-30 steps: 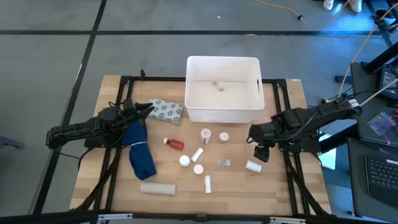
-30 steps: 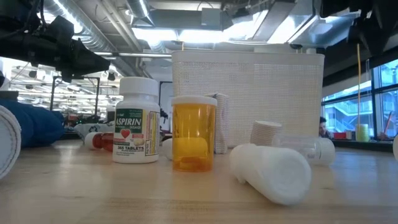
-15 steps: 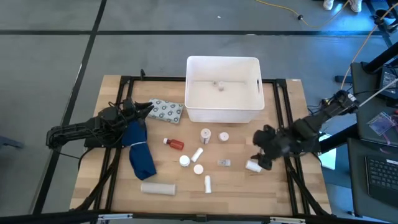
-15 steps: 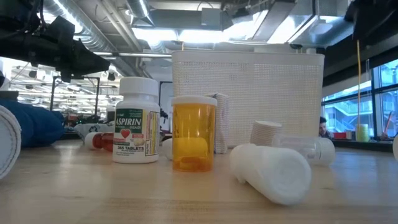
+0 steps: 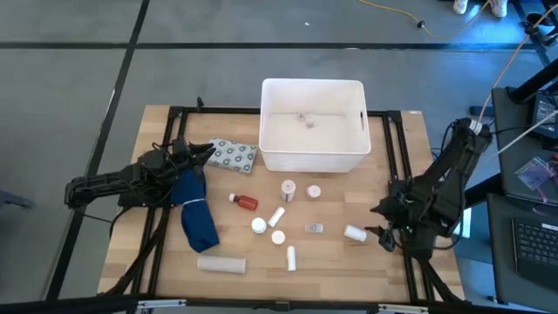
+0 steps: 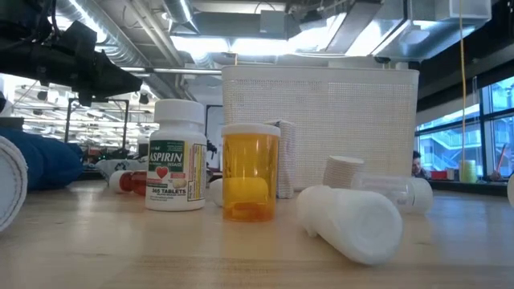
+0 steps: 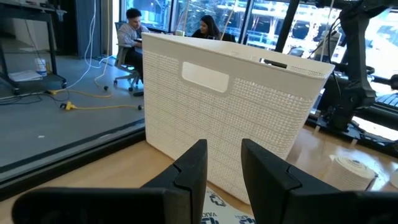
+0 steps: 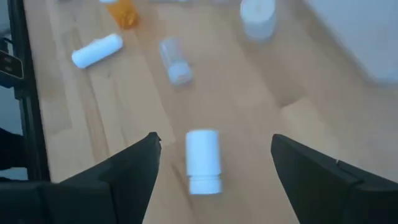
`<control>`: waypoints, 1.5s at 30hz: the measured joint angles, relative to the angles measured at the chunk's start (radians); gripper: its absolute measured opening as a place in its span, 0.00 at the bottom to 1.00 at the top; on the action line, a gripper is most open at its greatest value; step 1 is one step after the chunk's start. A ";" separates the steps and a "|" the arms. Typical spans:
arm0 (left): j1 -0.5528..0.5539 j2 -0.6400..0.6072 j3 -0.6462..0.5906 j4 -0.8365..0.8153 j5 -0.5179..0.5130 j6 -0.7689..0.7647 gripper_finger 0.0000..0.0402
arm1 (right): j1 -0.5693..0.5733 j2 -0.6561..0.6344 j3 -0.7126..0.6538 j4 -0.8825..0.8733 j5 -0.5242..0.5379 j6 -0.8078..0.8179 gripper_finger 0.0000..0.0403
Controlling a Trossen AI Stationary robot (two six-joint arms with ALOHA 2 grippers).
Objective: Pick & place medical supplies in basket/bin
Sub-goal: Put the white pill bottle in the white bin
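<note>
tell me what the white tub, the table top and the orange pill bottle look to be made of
White tub: likely moulded plastic, matte; its walls carry a fine woven-look texture.
Table top: pale wood, smooth and lightly sheened; grain lines and plank seams show.
Orange pill bottle: probably translucent amber plastic; light passes through it, and its cap looks white.

The right arm reaches in from the right edge of the surface, folded at the elbow, its gripper well above the table with fingers spread wide and nothing between them. The left arm lies stretched along the left side, its gripper narrowly parted, fingers pointing right.
</note>
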 joint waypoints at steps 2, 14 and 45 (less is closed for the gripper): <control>0.000 0.000 0.000 0.000 0.000 0.000 0.23 | 0.036 0.000 -0.053 0.071 0.024 0.024 0.76; 0.000 0.000 0.000 0.000 -0.035 0.000 0.23 | 0.192 0.000 -0.297 0.236 0.155 0.003 0.76; 0.000 0.000 0.000 0.000 -0.026 -0.001 0.23 | 0.280 0.051 -0.681 0.932 0.154 -0.283 0.76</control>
